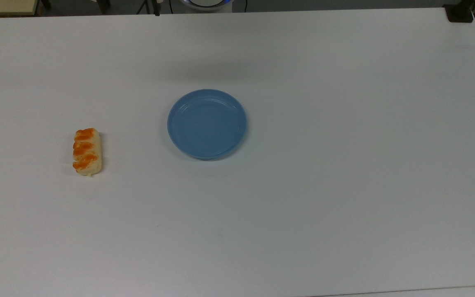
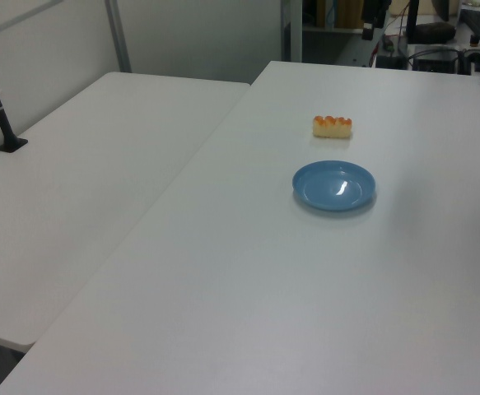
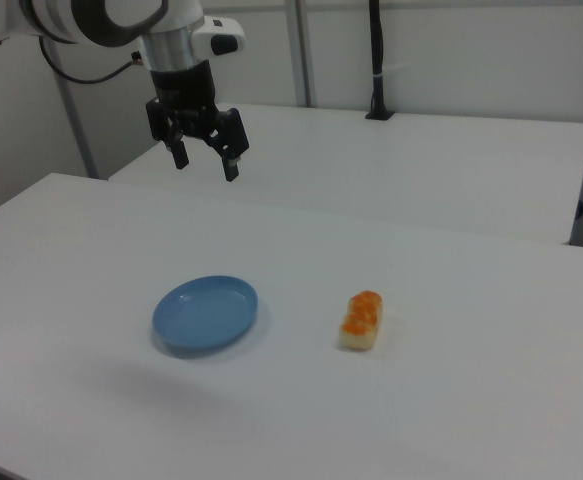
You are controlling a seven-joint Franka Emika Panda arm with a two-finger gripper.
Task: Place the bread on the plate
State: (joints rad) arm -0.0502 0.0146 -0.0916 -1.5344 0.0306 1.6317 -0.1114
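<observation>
The bread (image 1: 87, 152), a small pale roll with orange glazed bumps, lies on the white table at the top view's left. It also shows in the left view (image 2: 332, 126) and in the right view (image 3: 361, 320). The light-blue plate (image 1: 207, 123) sits empty near the table's middle, also visible as the plate (image 2: 334, 185) and the plate (image 3: 205, 313). In the right view my gripper (image 3: 206, 165) hangs open high above the table, behind the plate and well apart from both things, with nothing between its fingers.
A second white table (image 2: 83, 189) adjoins the first, with a black post (image 3: 376, 60) standing on it. A black post base (image 2: 7, 140) stands at the left view's left. A dark object (image 1: 459, 14) sits at the table's far right corner in the top view.
</observation>
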